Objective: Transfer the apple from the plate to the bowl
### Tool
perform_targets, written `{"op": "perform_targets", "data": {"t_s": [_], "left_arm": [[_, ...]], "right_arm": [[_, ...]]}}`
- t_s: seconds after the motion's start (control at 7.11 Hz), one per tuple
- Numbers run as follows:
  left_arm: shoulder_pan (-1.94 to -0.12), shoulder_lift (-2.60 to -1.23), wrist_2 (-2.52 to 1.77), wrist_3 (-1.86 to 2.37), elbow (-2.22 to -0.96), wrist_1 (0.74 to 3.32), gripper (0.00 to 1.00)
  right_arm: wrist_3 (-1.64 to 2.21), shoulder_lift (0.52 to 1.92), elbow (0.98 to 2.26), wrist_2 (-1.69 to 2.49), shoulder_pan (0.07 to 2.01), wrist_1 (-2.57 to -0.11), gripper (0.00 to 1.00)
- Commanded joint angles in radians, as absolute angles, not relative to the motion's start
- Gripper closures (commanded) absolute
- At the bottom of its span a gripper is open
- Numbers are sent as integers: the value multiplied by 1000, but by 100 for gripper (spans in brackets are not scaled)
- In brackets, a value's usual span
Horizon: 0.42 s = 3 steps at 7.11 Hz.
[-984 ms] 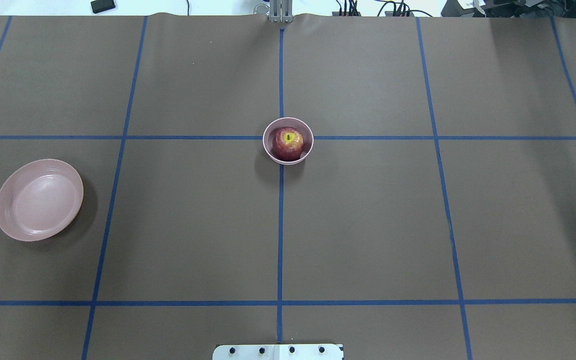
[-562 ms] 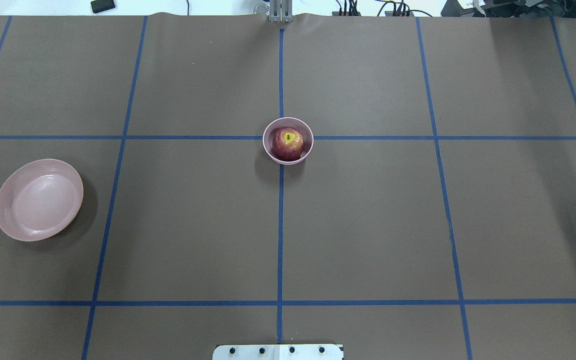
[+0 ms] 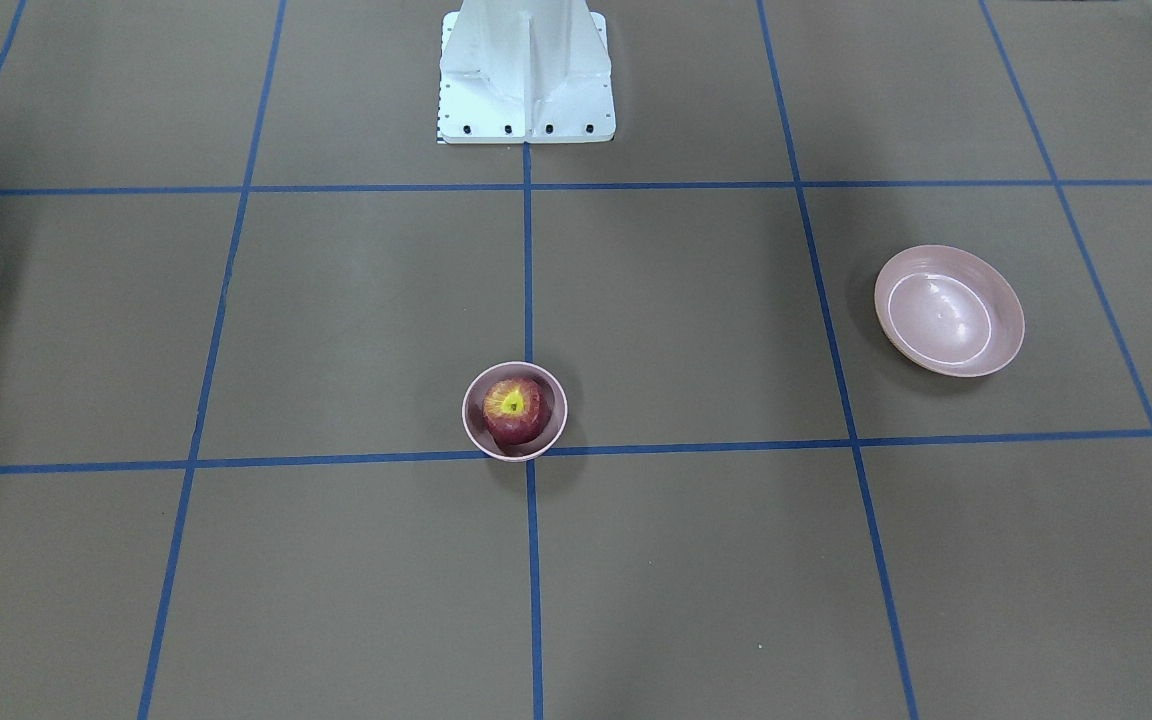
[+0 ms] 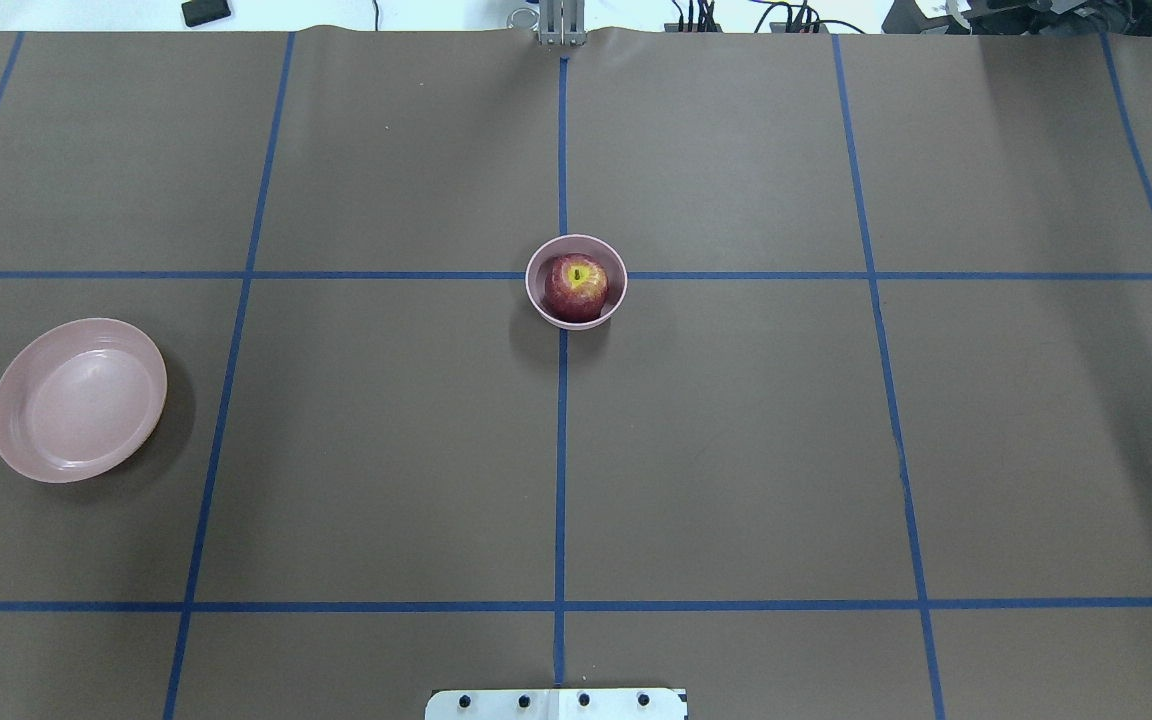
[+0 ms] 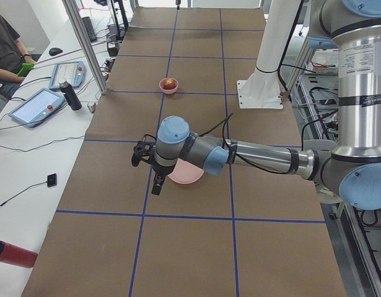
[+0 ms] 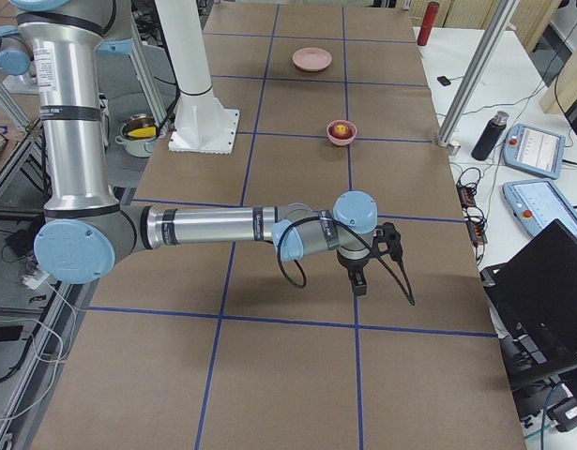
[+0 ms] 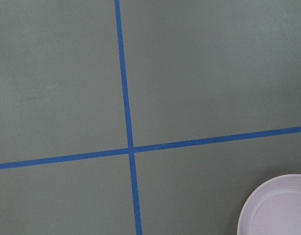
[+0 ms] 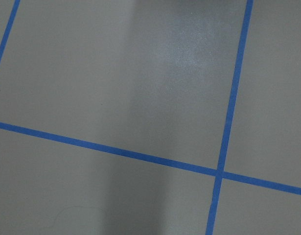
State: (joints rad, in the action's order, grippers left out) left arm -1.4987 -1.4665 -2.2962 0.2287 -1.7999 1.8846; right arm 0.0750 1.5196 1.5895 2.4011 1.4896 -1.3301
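We see the apple [image 4: 576, 287] sitting in the bowl [image 4: 533, 292] at the table's centre, the plate [image 4: 78, 400] well apart. The left gripper [image 5: 157, 184] and right gripper [image 6: 359, 281] hover far off; their jaws are parted. The job looks done, so we should avoid nudging the bowl.

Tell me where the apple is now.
In the overhead view the apple sits inside the bowl at the centre of the table, far right of the empty plate.
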Motion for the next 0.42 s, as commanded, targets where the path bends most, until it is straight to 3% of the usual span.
{"op": "perform_targets", "data": {"t_s": [0.0,0.28], "left_arm": [[-1499,-1468,-2293,225,-1786,1887,2],[-1499,-1468,-2296,229,-1790,1887,2]], "right_arm": [[66,1522,1595,2387,1489,-1328,0],[64,1523,1591,2385,1489,-1328,0]]}}
